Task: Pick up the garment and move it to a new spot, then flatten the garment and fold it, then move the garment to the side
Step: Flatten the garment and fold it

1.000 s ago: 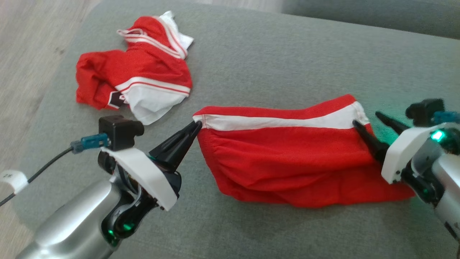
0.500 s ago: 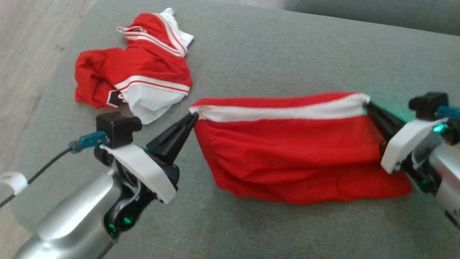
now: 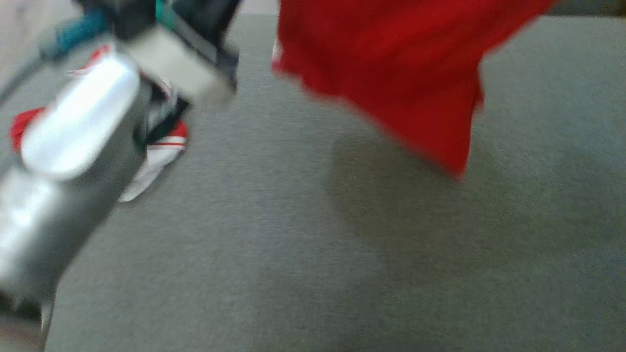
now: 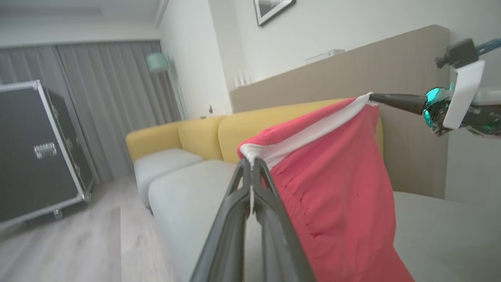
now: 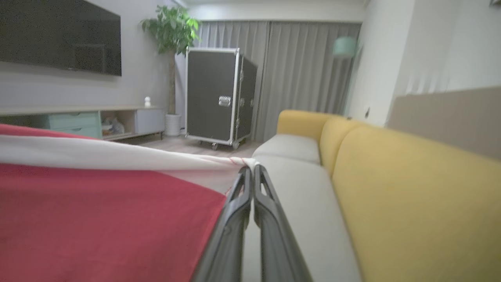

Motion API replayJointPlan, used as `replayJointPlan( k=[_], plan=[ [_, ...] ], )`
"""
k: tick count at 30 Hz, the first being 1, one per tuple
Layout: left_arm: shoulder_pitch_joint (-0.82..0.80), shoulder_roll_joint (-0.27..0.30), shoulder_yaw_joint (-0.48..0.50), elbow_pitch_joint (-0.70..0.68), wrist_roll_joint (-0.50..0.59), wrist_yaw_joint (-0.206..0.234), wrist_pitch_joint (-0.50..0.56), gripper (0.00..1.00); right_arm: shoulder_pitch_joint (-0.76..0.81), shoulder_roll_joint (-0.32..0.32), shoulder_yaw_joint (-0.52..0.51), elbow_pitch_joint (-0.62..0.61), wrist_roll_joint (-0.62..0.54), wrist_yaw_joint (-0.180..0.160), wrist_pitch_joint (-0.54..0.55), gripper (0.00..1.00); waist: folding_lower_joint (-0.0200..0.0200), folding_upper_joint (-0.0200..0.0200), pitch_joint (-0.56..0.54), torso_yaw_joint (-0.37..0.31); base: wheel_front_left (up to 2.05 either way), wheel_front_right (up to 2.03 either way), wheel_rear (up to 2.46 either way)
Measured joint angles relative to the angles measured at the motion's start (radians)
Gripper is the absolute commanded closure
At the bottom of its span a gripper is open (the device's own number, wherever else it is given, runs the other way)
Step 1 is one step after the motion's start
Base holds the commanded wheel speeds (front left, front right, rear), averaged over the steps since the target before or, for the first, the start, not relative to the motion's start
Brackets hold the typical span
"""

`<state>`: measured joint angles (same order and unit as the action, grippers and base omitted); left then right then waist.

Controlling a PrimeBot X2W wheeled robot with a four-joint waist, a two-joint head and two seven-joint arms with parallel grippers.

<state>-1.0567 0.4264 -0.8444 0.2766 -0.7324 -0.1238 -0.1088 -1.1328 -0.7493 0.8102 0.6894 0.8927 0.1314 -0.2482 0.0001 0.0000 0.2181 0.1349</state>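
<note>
The left gripper [image 4: 251, 166], frame centre, pinches one corner of the red garment [image 4: 332, 176] (white-banded edge); the right gripper [image 4: 377, 97], upper right, clamps the other.

Garment [image 3: 391, 73]: formerly lying on the cushion [image 3: 293, 274], now lifted clear and hanging from its white band.
Left pincer [image 4: 252, 163], right pincer [image 5: 250, 169]: both raised, gripping opposite band corners.
Shadow [image 3: 391, 205]: newly cast on the cushion beneath.
Head camera: shifted.

The left gripper [image 4: 250, 164] and right gripper [image 5: 250, 170] share long dark fingers [image 4: 231, 223] — tapered, slotted near the tips. Behind the right fingers sit a white plate [image 4: 464, 94], a teal-lit joint [image 4: 432, 102] and a black block [image 4: 456, 53] with a blue plug [image 4: 487, 42]; behind the left fingers, a silver forearm [image 3: 73, 122].
</note>
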Motion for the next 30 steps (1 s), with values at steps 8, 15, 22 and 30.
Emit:
replayJointPlan(
  k=[8,15,22,30],
  plan=[
    [-0.301,-0.129,0.009,0.236,0.136,-0.008,-0.135,1.0,-0.187,-0.041,-0.152,-0.017,-0.122,0.0,-0.008,1.0,0.0001,0.0,0.049,-0.122,0.0,0.0,0.0],
    [-0.168,-0.144,-0.026,0.252,0.202,-0.009,-0.149,1.0,0.019,-0.052,-0.179,-0.096,-0.108,0.0,-0.008,1.0,0.0,0.0,0.06,-0.199,0.0,0.0,0.0],
    [0.291,-0.138,-0.056,0.117,0.3,-0.008,-0.149,1.0,0.489,-0.042,-0.295,-0.206,-0.07,0.0,-0.007,1.0,-0.0002,0.0,0.045,-0.214,0.0,0.0,0.0],
    [0.687,-0.138,-0.109,0.059,0.38,-0.005,-0.148,1.0,0.984,0.002,-0.511,-0.359,-0.088,0.0,-0.007,1.0,-0.0003,0.0,-0.037,-0.2,0.0,0.0,0.0]
  ],
)
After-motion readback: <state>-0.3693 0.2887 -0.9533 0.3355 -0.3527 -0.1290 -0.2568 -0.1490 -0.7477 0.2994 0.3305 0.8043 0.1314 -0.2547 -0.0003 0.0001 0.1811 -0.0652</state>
